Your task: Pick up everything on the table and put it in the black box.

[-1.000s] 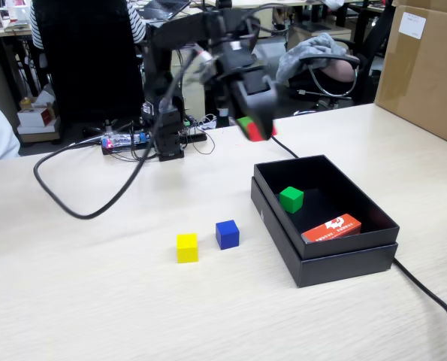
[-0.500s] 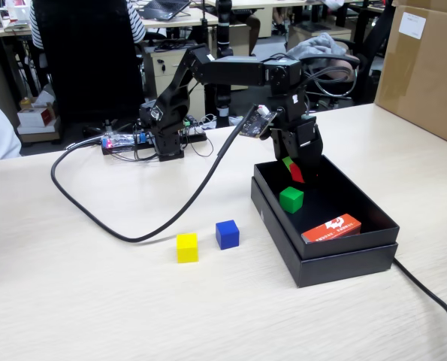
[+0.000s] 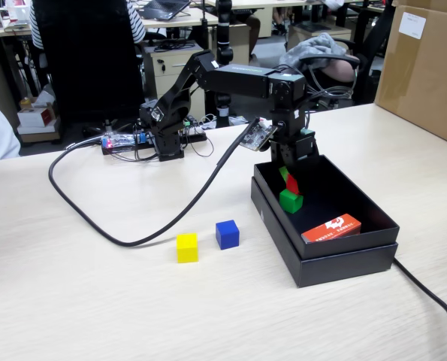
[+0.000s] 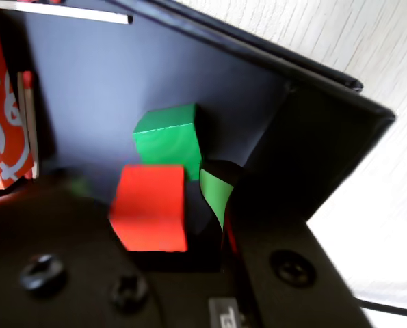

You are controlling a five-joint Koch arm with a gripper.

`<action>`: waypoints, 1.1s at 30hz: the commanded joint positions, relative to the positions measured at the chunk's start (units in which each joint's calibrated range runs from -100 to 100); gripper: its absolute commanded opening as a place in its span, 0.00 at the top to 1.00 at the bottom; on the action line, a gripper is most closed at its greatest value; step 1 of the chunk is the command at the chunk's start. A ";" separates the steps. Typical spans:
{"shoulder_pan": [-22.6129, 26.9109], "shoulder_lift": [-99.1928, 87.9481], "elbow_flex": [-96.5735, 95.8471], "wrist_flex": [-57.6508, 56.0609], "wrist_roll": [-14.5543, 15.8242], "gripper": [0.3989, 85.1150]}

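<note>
Fixed view shows the arm reaching down into the black box [image 3: 324, 226], its gripper [image 3: 289, 180] low inside the end of the box nearest the arm's base. The red cube [image 3: 292, 184] sits between the jaws, which have opened and no longer grasp it; in the wrist view the red cube [image 4: 150, 208] is just above the box floor, beside the green-taped finger [image 4: 215, 195]. The green cube [image 3: 290, 201] lies on the box floor right below the red one, touching or nearly so. An orange packet [image 3: 331, 228] rests in the box, further from the arm's base. Outside the box, on the table [image 3: 73, 301], the blue cube [image 3: 227, 234] stands near its long side, the yellow cube [image 3: 186, 247] just beyond.
</note>
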 commanded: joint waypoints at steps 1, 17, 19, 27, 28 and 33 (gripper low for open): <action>-0.63 -6.18 1.59 -0.68 0.00 0.50; -12.31 -38.31 -4.48 -0.68 -3.27 0.45; -14.36 -39.68 -6.48 -0.68 -4.00 0.43; -19.78 -47.14 -20.62 -0.51 -5.13 0.41; -20.02 -47.26 -21.35 -0.42 -5.13 0.41; -20.22 -46.45 -21.62 -0.42 -5.13 0.41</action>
